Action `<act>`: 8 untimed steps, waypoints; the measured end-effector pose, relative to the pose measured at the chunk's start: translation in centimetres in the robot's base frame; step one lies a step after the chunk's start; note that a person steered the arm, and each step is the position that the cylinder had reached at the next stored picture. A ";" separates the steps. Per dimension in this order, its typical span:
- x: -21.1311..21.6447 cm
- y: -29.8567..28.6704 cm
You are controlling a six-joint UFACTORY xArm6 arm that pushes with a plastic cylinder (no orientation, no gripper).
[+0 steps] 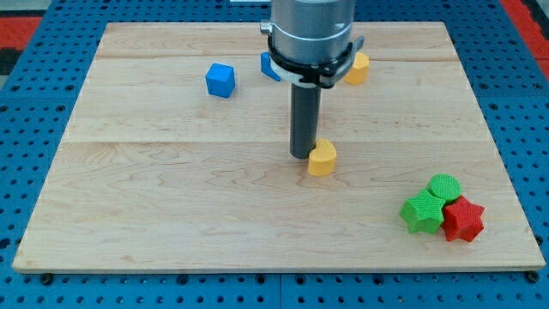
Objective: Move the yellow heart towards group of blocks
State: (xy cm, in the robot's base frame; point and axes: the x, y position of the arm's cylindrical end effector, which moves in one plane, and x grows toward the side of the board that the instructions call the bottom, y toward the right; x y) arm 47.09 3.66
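**Q:** While the arm hangs over the board, where does my tip (302, 155) stand?

**A:** Near the middle of the wooden board (171, 206). The rod comes straight down from the grey housing at the view's top. Its lower end sits just to the view's left of the yellow heart (322, 160), touching it or very nearly so; the contact line itself cannot be resolved.

**Q:** State of the tool?

**A:** Plain rod, no jaws. It grasps nothing and only stands against the heart's side.

**Q:** Position of the heart relative to the group?

**A:** Heart lies a little to the right of board centre. The group sits well apart from it, toward the view's bottom right corner: green star-like block (423, 212), green round block (444, 186) and red star-like block (464, 219), all three pressed together. The green round one is at the top of the cluster, the red one at the right.

**Q:** Other blocks?

**A:** Blue cube (220, 81) near the view's upper left, alone. A second blue block (268, 68) shows only as a sliver at the left edge of the housing; shape cannot be told. A second yellow block (358, 68) peeks out at the housing's right, partly hidden, shape unclear.

**Q:** Surround?

**A:** Blue perforated base (34, 129) on all sides of the board.
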 end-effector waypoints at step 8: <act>1.9 8.7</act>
State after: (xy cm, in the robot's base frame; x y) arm 48.98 12.36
